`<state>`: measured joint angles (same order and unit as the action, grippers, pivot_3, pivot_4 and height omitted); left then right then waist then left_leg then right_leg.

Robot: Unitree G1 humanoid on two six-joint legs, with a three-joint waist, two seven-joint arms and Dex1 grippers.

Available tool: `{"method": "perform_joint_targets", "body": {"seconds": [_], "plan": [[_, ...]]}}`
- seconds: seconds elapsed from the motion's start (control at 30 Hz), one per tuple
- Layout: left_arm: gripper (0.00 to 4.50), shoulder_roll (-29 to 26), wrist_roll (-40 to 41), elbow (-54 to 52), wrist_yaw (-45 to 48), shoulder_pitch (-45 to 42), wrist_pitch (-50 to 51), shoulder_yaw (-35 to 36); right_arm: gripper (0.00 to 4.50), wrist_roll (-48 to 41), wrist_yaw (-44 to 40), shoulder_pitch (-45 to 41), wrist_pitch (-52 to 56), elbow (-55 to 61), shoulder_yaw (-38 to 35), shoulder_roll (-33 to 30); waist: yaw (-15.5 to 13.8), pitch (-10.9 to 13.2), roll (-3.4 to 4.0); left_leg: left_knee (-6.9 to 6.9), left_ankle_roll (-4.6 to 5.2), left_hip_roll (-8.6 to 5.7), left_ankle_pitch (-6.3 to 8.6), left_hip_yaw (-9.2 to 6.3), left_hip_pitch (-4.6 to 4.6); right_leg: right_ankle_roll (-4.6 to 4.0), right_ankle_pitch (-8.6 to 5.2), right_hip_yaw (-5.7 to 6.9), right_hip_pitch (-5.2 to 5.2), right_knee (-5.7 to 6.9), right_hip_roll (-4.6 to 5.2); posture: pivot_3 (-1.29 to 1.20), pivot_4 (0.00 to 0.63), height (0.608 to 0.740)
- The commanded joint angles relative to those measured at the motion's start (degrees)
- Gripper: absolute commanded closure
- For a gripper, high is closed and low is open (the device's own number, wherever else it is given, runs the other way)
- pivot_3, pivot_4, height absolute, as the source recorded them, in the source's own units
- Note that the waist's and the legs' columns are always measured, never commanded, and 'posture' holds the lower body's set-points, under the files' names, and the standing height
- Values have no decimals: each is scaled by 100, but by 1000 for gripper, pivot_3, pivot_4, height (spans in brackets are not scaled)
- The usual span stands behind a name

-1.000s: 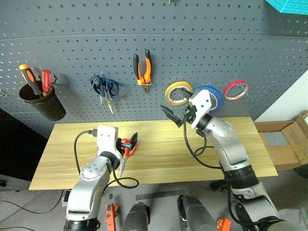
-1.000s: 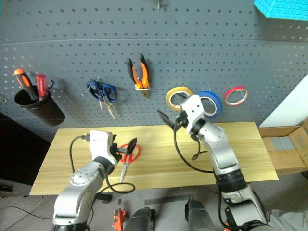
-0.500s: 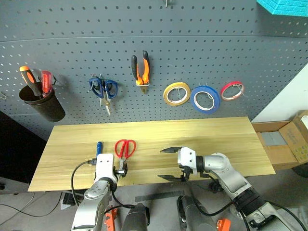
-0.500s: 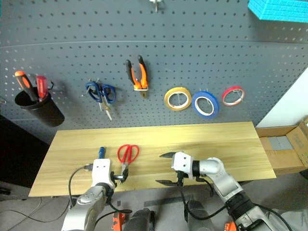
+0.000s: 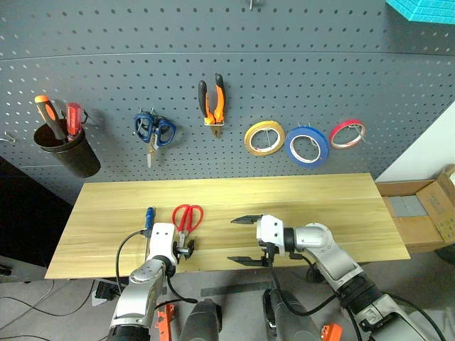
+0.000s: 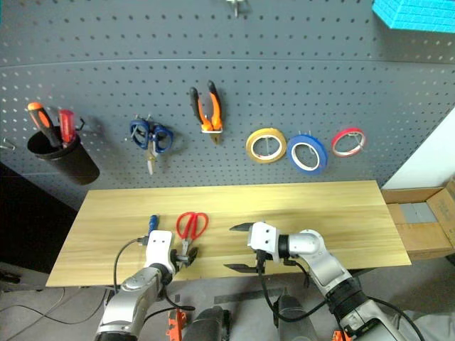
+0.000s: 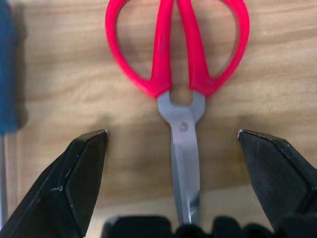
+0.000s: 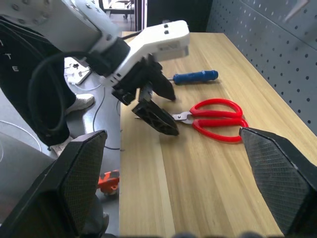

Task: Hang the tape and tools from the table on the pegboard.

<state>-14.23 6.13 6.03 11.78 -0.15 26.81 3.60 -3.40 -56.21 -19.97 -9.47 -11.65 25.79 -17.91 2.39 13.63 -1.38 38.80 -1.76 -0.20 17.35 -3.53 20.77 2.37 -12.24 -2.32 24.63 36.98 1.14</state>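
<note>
Yellow tape [image 5: 264,137] and pliers [image 5: 212,100] are hung; red-handled scissors [image 7: 178,69] lie between the spread left pincer [image 7: 173,173]; the right pincer [image 5: 242,240] is spread, empty.

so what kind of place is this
Most likely a workshop or tool bench: a dark pegboard hung with pliers, scissors and tape rolls, above a wooden table, with a cup of screwdrivers on the board.

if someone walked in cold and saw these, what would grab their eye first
Probably the red-handled scissors lying on the light wood table, with the left end effector open right at their blade tips and a blue-handled screwdriver beside them. Next, the dark pegboard behind, where orange-and-black pliers hang above a row of yellow tape, blue tape and red tape.
</note>
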Motion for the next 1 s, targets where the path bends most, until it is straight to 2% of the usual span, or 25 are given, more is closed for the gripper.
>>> {"method": "perform_joint_targets", "body": {"seconds": [0.03, 0.17, 0.3, 0.43, 0.57, 0.67, 0.87, 1.0], "plan": [[373, -66, -71, 149, 112, 76, 102, -99, 0, -11, 17, -32, -88, 15, -96, 45, -1, 1, 2, 0, 0, 1, 0, -1, 0, -3, 2, 0, 0, 0, 0, -33, 244, 740], [1517, -60, -55, 163, 112, 58, 77, -72, 0, -1, 46, -59, -94, -2, -123, 71, 0, 1, 2, 0, 0, 8, 0, -5, 0, -3, 2, 1, 0, 0, 4, -33, 241, 740], [3018, -37, -58, 183, 114, 2, 69, -83, 0, 27, 87, -97, -126, -65, -140, 103, 2, 1, 3, 0, 0, 8, 0, -5, 1, 0, 0, 2, 0, -1, 4, -40, 231, 740], [4287, -12, -69, 235, 91, -59, 22, -67, 0, 14, 97, -134, -147, -126, -180, 92, 1, 1, 3, 0, 0, 7, 0, -6, 1, -2, 2, 2, 0, -1, 4, -39, 224, 740], [4275, -17, -93, 193, 59, -55, -2, -54, 0, -20, 74, -150, -171, -178, -231, 52, -4, 0, 4, 0, 0, 4, 0, -7, 1, -3, 2, 3, -2, -1, 4, -29, 215, 740], [4275, -141, -323, -371, 49, 229, -159, -264, 0, -200, -4, -65, -5, 32, -353, -14, -11, -5, 2, 0, 0, 6, 0, -8, 2, -10, 7, 3, -1, -1, 5, -17, 200, 740], [4275, -584, -847, -2538, 80, 1406, -643, -532, 0, -934, 65, 91, 676, 920, -856, -13, -18, -7, -2, -8, -5, 24, 3, -13, 16, -29, 18, 2, 13, -8, 21, 2, 173, 740], [4275, -848, -1270, -3914, -57, 2042, -853, -328, 0, -1723, 245, 154, 1592, 1893, -1247, 13, -65, -18, 1, -10, -7, 31, 3, -22, 19, -35, 11, 4, 10, -10, 17, 25, 148, 740]]}}
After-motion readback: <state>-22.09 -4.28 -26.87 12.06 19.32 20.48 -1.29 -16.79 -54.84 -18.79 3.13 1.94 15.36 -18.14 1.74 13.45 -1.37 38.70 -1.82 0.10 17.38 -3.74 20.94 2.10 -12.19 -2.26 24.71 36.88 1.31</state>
